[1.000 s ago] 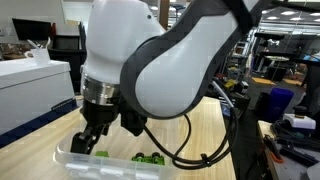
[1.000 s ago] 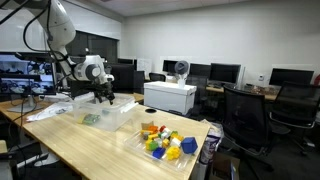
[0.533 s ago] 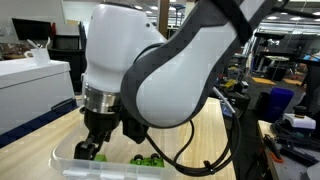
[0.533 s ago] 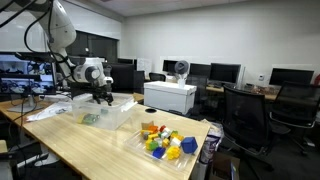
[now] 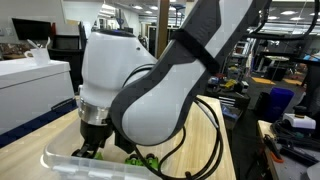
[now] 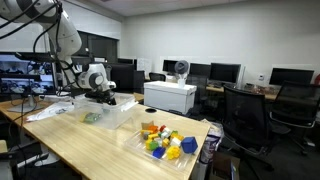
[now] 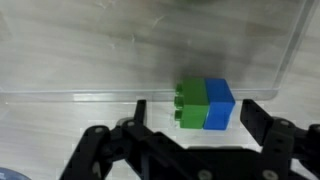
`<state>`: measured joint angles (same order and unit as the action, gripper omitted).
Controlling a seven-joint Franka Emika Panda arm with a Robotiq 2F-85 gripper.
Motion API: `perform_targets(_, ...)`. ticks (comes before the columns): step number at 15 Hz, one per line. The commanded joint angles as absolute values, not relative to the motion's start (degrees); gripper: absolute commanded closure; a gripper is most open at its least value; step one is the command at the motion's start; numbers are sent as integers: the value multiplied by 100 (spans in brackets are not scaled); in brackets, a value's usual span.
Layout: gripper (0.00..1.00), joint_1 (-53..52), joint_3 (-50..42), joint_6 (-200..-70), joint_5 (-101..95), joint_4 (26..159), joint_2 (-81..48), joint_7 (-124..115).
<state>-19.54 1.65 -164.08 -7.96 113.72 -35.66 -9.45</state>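
Observation:
In the wrist view a green brick [image 7: 191, 104] joined to a blue brick [image 7: 218, 103] lies inside a clear plastic bin [image 7: 80, 60], near its front wall. My gripper [image 7: 198, 114] is open, its black fingers [image 7: 255, 117] standing wide on either side of the pair without touching it. In an exterior view the gripper [image 5: 93, 143] reaches down into the bin [image 5: 62, 165], with green bricks [image 5: 148, 159] beside it. From farther off, the gripper [image 6: 101, 95] hangs over the same bin [image 6: 112, 117].
A second clear tray [image 6: 152, 152] of several coloured bricks sits nearer the front of the wooden table [image 6: 90, 150]. A white box [image 6: 170, 97], office chairs [image 6: 248, 115] and monitors stand behind. The white arm [image 5: 150, 80] fills much of the close exterior view.
The gripper has come lower into the bin. The jaws have stayed open.

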Motion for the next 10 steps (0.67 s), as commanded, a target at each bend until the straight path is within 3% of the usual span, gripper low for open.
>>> perform_targets(1, 29, -2099, -1, -16650, -846, 11011, -3913, -981)
perform_targets(2, 34, -2133, -28, -16530, -863, 11063, -3820, -985)
perform_targets(3, 58, -2245, -139, -16476, -915, 11111, -3738, -1026)
perform_targets(4, 58, -2272, -173, -16476, -921, 11143, -3714, -1025)
perform_targets(7, 78, -2299, -228, -16426, -936, 11320, -3533, -984)
perform_targets(10, 78, -2265, -146, -16301, -875, 11667, -3072, -977)
